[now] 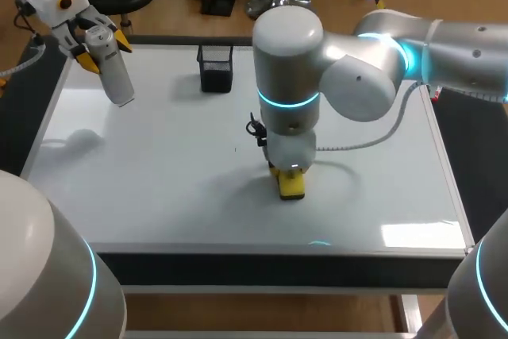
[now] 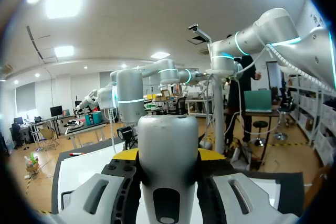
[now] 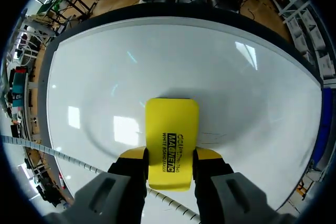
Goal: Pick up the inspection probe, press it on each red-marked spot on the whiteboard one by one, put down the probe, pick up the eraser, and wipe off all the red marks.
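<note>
Head view: glossy whiteboard [image 1: 159,196], eraser [image 1: 291,184] at mid-board, black holder [image 1: 215,67] rear.

Small black mesh bin [image 1: 215,69], upright, open-topped

The yellow eraser [image 3: 171,140] bears black print on its top face. One line stands in yellow letters on a black bar, with smaller lines beside it.
</note>
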